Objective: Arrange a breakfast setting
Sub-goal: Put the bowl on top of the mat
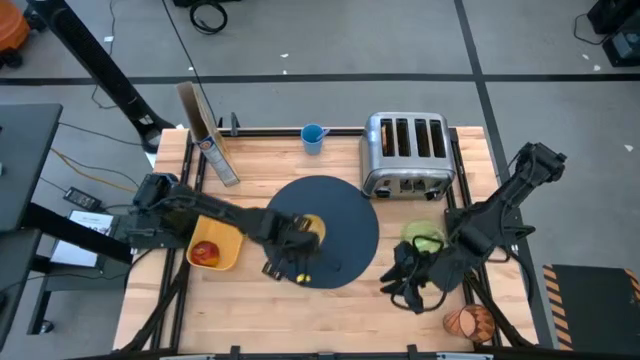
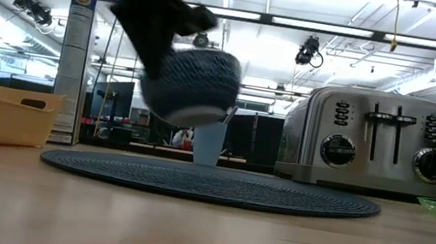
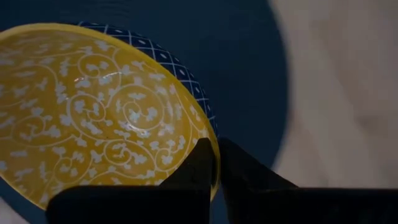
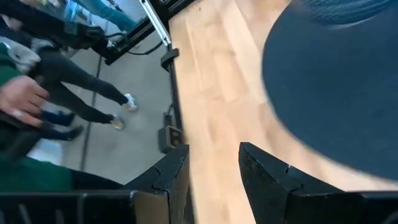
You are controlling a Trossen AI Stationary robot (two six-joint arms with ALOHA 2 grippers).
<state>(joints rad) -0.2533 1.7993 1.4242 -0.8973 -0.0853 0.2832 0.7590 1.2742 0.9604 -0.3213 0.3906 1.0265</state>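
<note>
The small bowl (image 3: 106, 118) is yellow with a white pattern inside and blue-patterned outside. My left gripper (image 3: 216, 149) is shut on it above the round dark blue-grey mat (image 1: 345, 215); both also show in the high view, the bowl (image 1: 310, 230) beside the gripper (image 1: 292, 250). In the low view the bowl (image 2: 193, 84) hangs clear of the mat (image 2: 209, 183). My right gripper (image 4: 214, 168) is open and empty over bare wood by the mat's right edge (image 1: 405, 280). The green plate (image 1: 425, 238), the orange-brown cup (image 1: 468, 322) and the red apple (image 1: 206, 252) show; so does a utensil, likely the spoon, in the blue cup; toast does not. My left gripper pinches the bowl's rim (image 3: 210, 134), one finger inside the bowl and one outside against its blue wall. The fingers come slanting down from above, from the table's left. The bowl is lifted clear of the mat and hangs tilted below the fingers.
A chrome toaster (image 1: 405, 155) stands at the back right, a small blue cup (image 1: 313, 137) at the far edge, a tall box (image 1: 208, 140) at the back left. The apple lies in a yellow bin (image 1: 225, 238) at the left. People's legs (image 4: 93, 93) show beyond the table.
</note>
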